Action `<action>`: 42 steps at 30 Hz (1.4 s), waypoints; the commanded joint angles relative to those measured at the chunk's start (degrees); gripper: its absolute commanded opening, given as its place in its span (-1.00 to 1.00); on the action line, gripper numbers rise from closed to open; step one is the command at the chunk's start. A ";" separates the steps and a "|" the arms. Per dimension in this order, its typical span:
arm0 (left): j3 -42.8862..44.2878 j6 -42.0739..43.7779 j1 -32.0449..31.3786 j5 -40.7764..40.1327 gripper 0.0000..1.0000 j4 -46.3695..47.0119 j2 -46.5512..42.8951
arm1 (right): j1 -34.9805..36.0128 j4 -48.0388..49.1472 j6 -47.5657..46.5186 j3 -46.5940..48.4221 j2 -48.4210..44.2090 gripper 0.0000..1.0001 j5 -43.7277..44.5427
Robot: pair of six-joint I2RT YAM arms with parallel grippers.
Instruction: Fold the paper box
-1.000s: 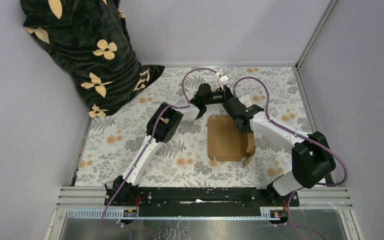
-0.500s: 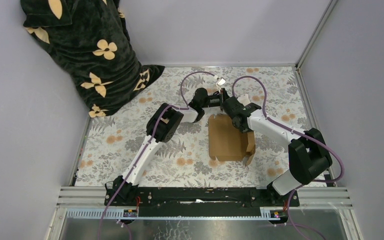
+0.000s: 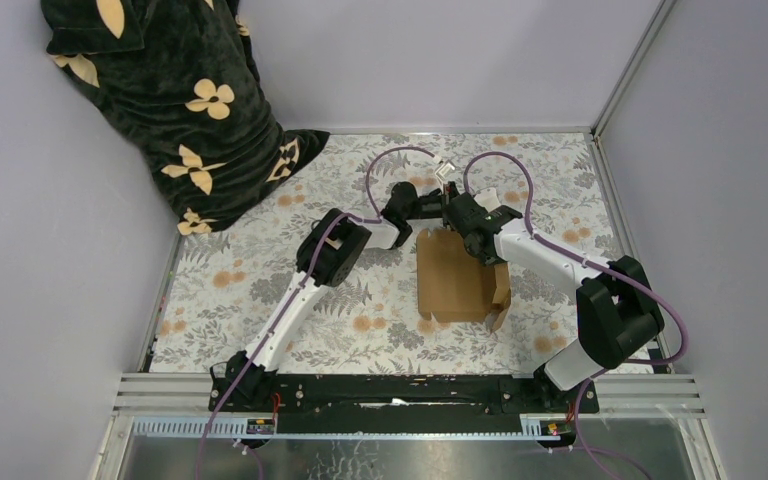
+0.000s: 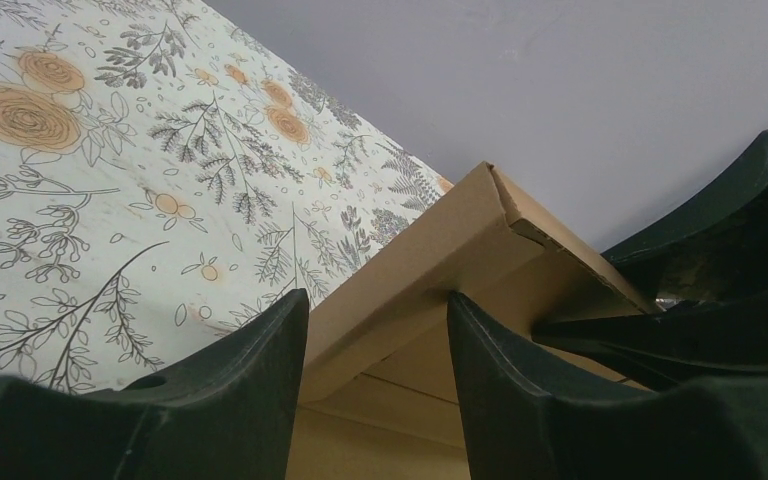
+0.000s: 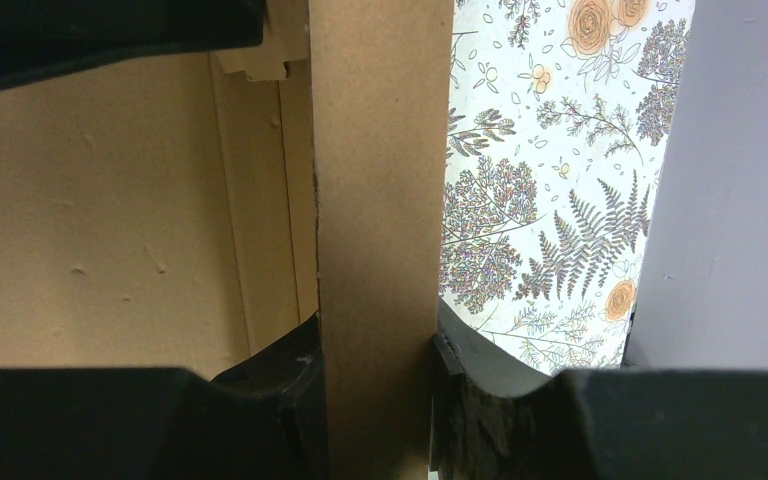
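Observation:
The paper box is a brown cardboard sheet lying mid-table, its right wall raised. Both grippers meet at its far edge. My right gripper is shut on an upright cardboard wall strip; in the right wrist view the strip fills the gap between both pads. My left gripper stands open astride the folded-over far flap. In the left wrist view its fingers flank that flap at the tips. The right gripper's black body sits close on the right.
A flowered cloth covers the table. A dark fabric bag with cream flowers lies in the far left corner. Grey walls with metal rails close in the far and right sides.
The left arm's elbow has shifted slightly right and its gripper has closed in on the box's far edge. The right gripper barely moved, still holding the wall.

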 commanded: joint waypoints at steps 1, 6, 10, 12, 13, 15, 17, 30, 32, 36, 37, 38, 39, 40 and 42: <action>2.20 -0.29 -0.85 1.42 0.20 2.42 1.38 | 0.33 -0.34 -0.36 -0.36 0.70 -0.66 -1.94; 2.57 0.67 -1.05 0.75 0.17 0.50 1.23 | 0.37 0.08 -0.47 -0.62 0.54 -0.66 -2.46; 2.28 2.24 -1.27 -0.09 0.13 -1.85 0.58 | 0.31 0.19 -0.75 -0.63 0.44 -0.66 -2.58; 2.40 2.64 -1.42 -0.31 0.11 -2.45 0.57 | 0.34 0.38 -0.77 -0.67 0.42 -0.66 -3.02; 2.47 2.75 -1.47 -0.33 0.11 -2.63 0.59 | 0.34 0.60 -0.89 -0.75 0.34 -0.66 -3.16; 2.58 2.93 -1.62 -0.48 0.11 -2.71 0.57 | 0.36 0.75 -0.87 -0.72 0.35 -0.66 -3.50; 2.79 3.19 -1.79 -0.57 0.08 -3.03 0.63 | 0.34 0.86 -1.03 -0.87 0.31 -0.66 -3.54; 2.53 8.58 -2.67 -4.40 -0.20 -11.55 -1.26 | 0.39 1.86 -1.82 -1.31 -0.21 -0.66 -5.21; 1.81 10.90 -2.95 -5.50 -0.24 -15.50 -2.67 | 0.38 2.11 -1.85 -1.34 -0.41 -0.66 -5.96; -0.22 15.18 -3.14 -8.10 -0.30 -23.51 -5.43 | 0.34 2.81 -1.85 -1.33 -0.61 -0.66 -8.03; -0.88 16.11 -3.17 -8.61 -0.31 -24.74 -6.04 | 0.31 3.06 -1.86 -1.33 -0.68 -0.66 -8.59; -1.30 16.97 -3.24 -9.19 -0.31 -26.11 -6.56 | 0.38 3.18 -1.85 -1.33 -0.70 -0.66 -9.13; -1.71 18.05 -3.32 -9.79 -0.32 -27.72 -7.11 | 0.34 3.46 -1.85 -1.33 -0.74 -0.66 -9.66; -2.11 19.05 -3.46 -10.43 -0.33 -29.37 -7.69 | 0.34 3.58 -1.78 -1.33 -0.83 -0.66 -10.28; -2.75 21.33 -3.77 -11.91 -0.34 -32.58 -8.86 | 0.38 3.97 -1.68 -1.38 -1.01 -0.66 -11.44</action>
